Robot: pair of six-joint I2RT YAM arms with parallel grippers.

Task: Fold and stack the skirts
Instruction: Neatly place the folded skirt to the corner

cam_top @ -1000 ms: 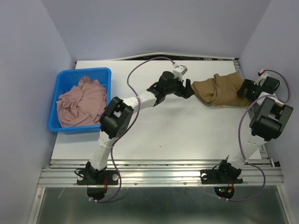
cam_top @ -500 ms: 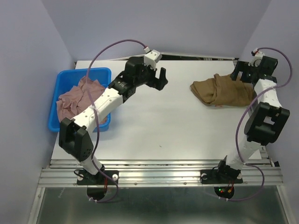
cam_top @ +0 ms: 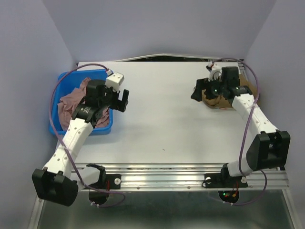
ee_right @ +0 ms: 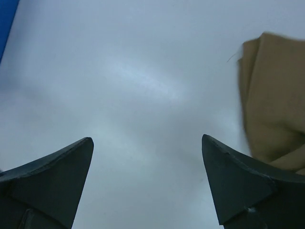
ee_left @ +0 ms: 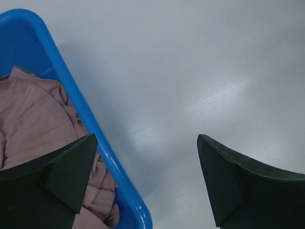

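The dusty pink skirt (cam_top: pixel 71 102) lies crumpled in the blue bin (cam_top: pixel 61 76) at the left; it also shows in the left wrist view (ee_left: pixel 33 114). My left gripper (cam_top: pixel 123 100) hovers open and empty over the bin's right rim (ee_left: pixel 81 119), one finger above the pink cloth, the other above the table (ee_left: pixel 145 181). The brown skirt (cam_top: pixel 212 98) lies bunched at the far right, partly hidden by my right arm. My right gripper (cam_top: pixel 197 91) is open and empty above the table just left of the brown skirt (ee_right: pixel 271 105). The pastel flowered skirt is out of view.
The white table (cam_top: pixel 167 124) runs between the bin and the brown skirt. Purple walls close in the sides and back. The arms' cables loop over both arms. A corner of the blue bin (ee_right: pixel 5 14) shows far off in the right wrist view.
My left arm swung from the brown skirt's left end across the table to the bin, empty. My right arm moved from the far right edge over the brown skirt to its left side.
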